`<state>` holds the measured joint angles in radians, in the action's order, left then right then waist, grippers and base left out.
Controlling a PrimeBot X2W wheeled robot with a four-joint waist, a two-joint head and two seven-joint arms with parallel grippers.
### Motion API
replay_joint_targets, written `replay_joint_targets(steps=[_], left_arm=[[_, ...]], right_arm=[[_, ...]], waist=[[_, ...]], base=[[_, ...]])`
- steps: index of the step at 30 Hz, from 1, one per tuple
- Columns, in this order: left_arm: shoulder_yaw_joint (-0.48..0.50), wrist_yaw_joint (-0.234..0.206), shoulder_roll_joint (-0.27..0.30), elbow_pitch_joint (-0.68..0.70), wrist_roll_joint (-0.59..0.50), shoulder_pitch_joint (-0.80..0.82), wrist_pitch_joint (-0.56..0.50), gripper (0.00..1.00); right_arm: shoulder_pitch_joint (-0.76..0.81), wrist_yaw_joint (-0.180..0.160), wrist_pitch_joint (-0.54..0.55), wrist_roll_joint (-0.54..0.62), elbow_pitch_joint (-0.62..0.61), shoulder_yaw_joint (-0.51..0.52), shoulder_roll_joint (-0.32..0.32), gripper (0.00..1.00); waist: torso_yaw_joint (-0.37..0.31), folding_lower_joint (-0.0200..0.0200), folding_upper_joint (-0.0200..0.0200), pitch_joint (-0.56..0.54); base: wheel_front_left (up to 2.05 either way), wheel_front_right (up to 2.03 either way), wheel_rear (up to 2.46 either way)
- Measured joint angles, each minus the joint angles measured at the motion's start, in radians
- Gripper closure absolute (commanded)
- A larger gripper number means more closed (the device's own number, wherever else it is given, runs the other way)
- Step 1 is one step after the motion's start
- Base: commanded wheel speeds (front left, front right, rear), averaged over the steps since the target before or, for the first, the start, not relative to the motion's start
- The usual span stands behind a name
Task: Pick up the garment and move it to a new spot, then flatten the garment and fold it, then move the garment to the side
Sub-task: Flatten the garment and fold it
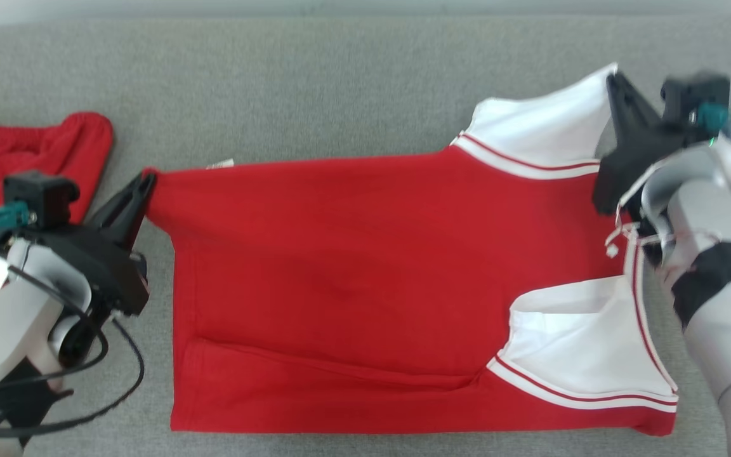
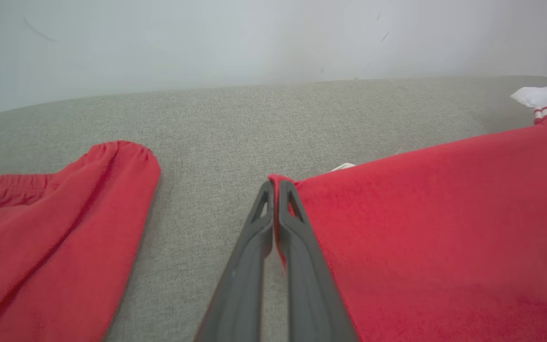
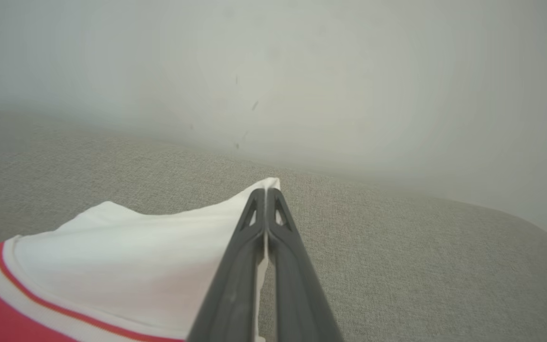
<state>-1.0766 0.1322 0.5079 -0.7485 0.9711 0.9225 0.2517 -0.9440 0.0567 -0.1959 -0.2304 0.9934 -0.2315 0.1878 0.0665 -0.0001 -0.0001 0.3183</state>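
Holds red shirt [image 1: 340,266] stretched sideways across the middle of the grey bench [image 1: 340,82], far edge pulled taut. Pinches a hem corner with the left end effector [image 1: 148,181] and a white sleeve tip with the right end effector [image 1: 613,75], each pressed together on fabric. Shares the bench with another red cloth [image 1: 42,152] at far left.

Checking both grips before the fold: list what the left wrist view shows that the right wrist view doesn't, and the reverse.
Left wrist view's own: a second red garment lying apart from the shirt, and the left jaws shut on the shirt's red corner. Right wrist view's own: the right jaws shut on the tip of a white sleeve. Shared: the shirt, the grey cushion, the pale wall.
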Motion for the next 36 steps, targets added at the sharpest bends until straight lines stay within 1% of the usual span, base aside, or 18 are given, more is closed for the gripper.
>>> replay_joint_targets(steps=[2, 5, 13, 15, 19, 26, 31, 36], left_arm=[[0.002, 0.000, 0.006, 0.000, 0.006, -0.019, 0.000, 1.00], [0.004, 0.000, 0.012, 0.001, 0.007, -0.051, 0.000, 1.00], [0.008, 0.000, 0.007, 0.013, 0.026, -0.143, 0.000, 1.00], [0.010, 0.000, 0.007, 0.014, 0.029, -0.160, 0.000, 1.00], [0.011, 0.000, 0.005, 0.021, 0.035, -0.218, 0.000, 1.00], [0.018, 0.000, -0.007, 0.049, 0.030, -0.282, 0.000, 1.00], [0.020, -0.002, -0.010, 0.059, -0.007, -0.307, 0.000, 1.00], [0.022, -0.021, -0.020, 0.060, -0.028, -0.328, 0.000, 1.00]], right_arm=[[0.036, 0.007, -0.030, -0.010, -0.010, 0.005, -0.001, 1.00], [0.084, 0.020, -0.042, -0.023, -0.029, 0.014, -0.001, 1.00], [0.267, 0.057, -0.052, -0.113, -0.107, 0.062, 0.002, 1.00], [0.292, 0.058, -0.052, -0.122, -0.116, 0.066, 0.002, 1.00], [0.389, 0.067, -0.053, -0.160, -0.153, 0.081, 0.004, 1.00], [0.534, 0.067, -0.055, -0.192, -0.222, 0.078, 0.018, 1.00], [0.598, 0.067, -0.055, -0.196, -0.283, 0.045, 0.031, 1.00], [0.659, 0.068, -0.057, -0.209, -0.329, 0.020, 0.027, 1.00]], waist=[[-0.005, 0.0000, 0.0000, -0.019], [-0.014, 0.0000, 0.0000, -0.049], [-0.042, -0.0002, 0.0000, -0.132], [-0.045, -0.0001, -0.0001, -0.142], [-0.058, -0.0002, 0.0000, -0.180], [-0.070, -0.0002, -0.0001, -0.228], [-0.065, -0.0001, 0.0001, -0.230], [-0.053, 0.0000, 0.0001, -0.228]], base=[[0.00, 0.00, 0.00], [0.00, 0.00, 0.00], [0.00, 0.00, 0.00], [0.00, 0.00, 0.00], [0.00, 0.00, 0.00], [0.00, 0.00, 0.00], [0.00, 0.00, 0.00], [0.00, 0.00, 0.00]])
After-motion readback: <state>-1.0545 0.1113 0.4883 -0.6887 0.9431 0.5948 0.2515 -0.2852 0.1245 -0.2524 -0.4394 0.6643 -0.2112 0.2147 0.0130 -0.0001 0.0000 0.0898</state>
